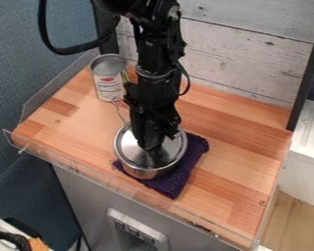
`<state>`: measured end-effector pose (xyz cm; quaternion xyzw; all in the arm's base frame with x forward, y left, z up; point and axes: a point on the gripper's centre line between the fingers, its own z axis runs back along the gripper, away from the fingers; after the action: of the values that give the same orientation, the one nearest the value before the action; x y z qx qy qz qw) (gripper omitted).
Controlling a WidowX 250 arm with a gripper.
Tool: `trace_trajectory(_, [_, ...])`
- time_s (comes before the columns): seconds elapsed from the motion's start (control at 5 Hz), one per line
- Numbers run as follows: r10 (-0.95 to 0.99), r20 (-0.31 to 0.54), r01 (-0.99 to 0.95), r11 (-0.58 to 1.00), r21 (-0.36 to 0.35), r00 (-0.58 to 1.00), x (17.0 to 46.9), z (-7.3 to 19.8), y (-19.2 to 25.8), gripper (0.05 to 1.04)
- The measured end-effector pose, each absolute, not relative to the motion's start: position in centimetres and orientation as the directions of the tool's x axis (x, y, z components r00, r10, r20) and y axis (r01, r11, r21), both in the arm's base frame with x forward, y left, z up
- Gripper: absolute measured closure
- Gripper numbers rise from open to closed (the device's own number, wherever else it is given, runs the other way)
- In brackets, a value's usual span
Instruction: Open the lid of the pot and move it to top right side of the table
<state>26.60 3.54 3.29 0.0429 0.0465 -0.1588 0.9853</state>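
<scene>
One fixed camera view, mounted high off the front side of the wooden tabletop [238, 147], looking down at a steep slant. Faces across the top to the plank wall [251, 49] at 12 to 1 o'clock. Yawed relative to the table: front edge runs 9 to 5 o'clock, back edge 11 to 3. Mid-range standoff: the work surface fits, plus grey front panel [81, 191] at 7 and white unit [300, 169] at 3. Pot [145, 173] sits just below frame centre. Exact lens height hard to judge, looks well above the pot.
</scene>
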Motion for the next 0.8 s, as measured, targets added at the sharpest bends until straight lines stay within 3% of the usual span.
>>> trace_trajectory(0.2, [-0.295, -0.085, 0.298, 0.954, 0.034, 0.952, 26.8, 4.4, 3.3, 0.803])
trace_trajectory(0.6, [-0.247, 0.067, 0.25, 0.967, -0.041, 0.967, 32.6, 9.2, 0.1, 0.804])
trace_trajectory(0.8, [-0.295, 0.061, 0.297, 0.954, -0.032, 0.954, 34.8, 8.2, -3.3, 0.803])
